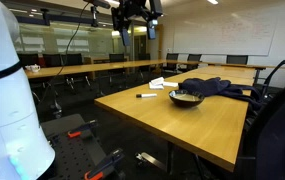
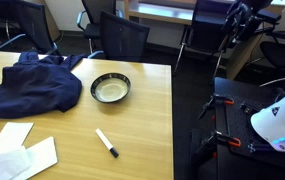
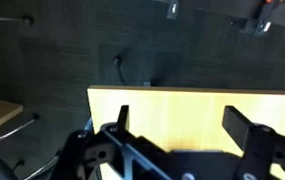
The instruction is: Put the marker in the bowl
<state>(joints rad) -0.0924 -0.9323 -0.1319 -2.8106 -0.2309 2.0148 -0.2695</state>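
A white marker with a black cap lies flat on the wooden table, also seen in an exterior view. A dark bowl with a pale inside stands on the table beside it, also in an exterior view. My gripper hangs high above the table, well clear of both. In the wrist view my gripper is open and empty, with only bare table top between its fingers. Marker and bowl are out of the wrist view.
A dark blue cloth lies on the table by the bowl, also in an exterior view. White papers lie near the marker. Office chairs stand round the table. Clamps sit on the robot's base plate.
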